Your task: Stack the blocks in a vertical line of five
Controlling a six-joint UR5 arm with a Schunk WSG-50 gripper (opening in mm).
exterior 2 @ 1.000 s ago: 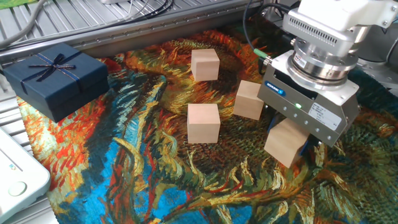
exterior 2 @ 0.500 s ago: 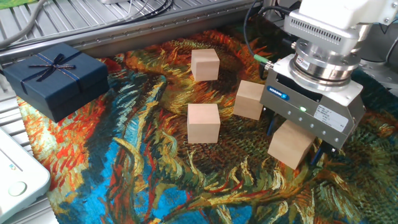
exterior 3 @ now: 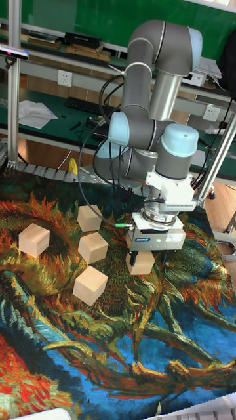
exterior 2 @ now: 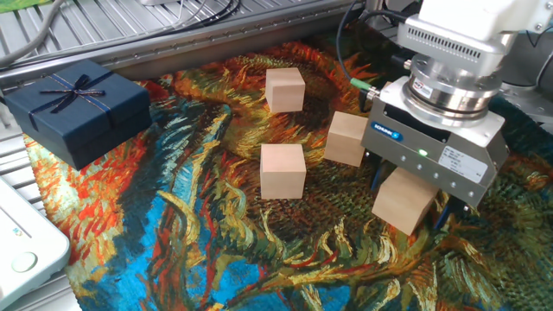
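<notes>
Four pale wooden blocks lie apart on the painted cloth in the tall fixed view: one at the far left (exterior 3: 34, 240), one at the back (exterior 3: 89, 218), one in the middle (exterior 3: 93, 248), one nearest the front (exterior 3: 90, 285). The fixed view shows three of them loose: back (exterior 2: 285, 90), middle right (exterior 2: 346, 138), front (exterior 2: 283, 170). My gripper (exterior 2: 406, 197) (exterior 3: 141, 261) points down at the right and is open around a fifth block (exterior 2: 401, 204) (exterior 3: 140, 264), which sits tilted between the dark fingers, on the cloth.
A dark navy gift box (exterior 2: 78, 108) with a ribbon bow stands at the cloth's left edge. A white device (exterior 2: 22, 242) sits at the lower left corner. Metal rails and cables (exterior 2: 199, 17) run along the back. The arm's body (exterior 3: 154, 125) rises behind the gripper.
The gripper and the block in it shifted slightly to the right and down over the second, nearly still in the last half. The loose blocks stayed put.
</notes>
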